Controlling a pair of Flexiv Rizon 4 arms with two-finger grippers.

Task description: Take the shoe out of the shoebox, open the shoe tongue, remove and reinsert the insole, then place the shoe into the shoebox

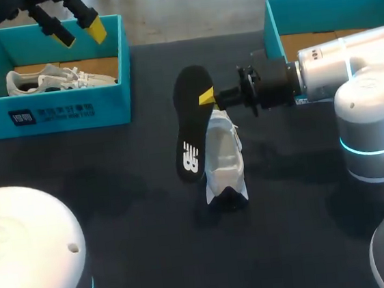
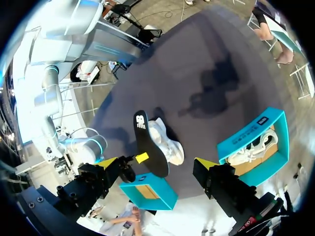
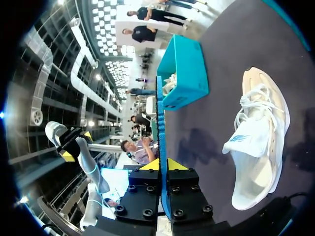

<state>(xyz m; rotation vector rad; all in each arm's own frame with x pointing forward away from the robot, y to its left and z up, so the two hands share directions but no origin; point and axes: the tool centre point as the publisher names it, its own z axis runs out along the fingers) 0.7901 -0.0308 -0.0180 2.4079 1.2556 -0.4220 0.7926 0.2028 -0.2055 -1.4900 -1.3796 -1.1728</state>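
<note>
A white shoe (image 1: 224, 158) lies on the dark table near the middle, seen also in the right wrist view (image 3: 256, 142) and the left wrist view (image 2: 170, 145). My right gripper (image 1: 208, 98) is shut on the rim of the black insole (image 1: 191, 127), holding it on edge just left of the shoe. In the right wrist view the insole (image 3: 160, 123) stands edge-on between the yellow tips of the right gripper (image 3: 163, 166). My left gripper (image 1: 80, 32) hangs open and holds nothing, high over the left shoebox (image 1: 72, 112). In its own view the left gripper (image 2: 156, 162) looks down on the insole (image 2: 147, 140).
The left teal shoebox holds another white shoe (image 1: 55, 79). A second teal shoebox (image 1: 272, 25) stands at the back right, behind my right arm (image 1: 349, 65), showing its cardboard floor. Bare table lies in front of the shoe.
</note>
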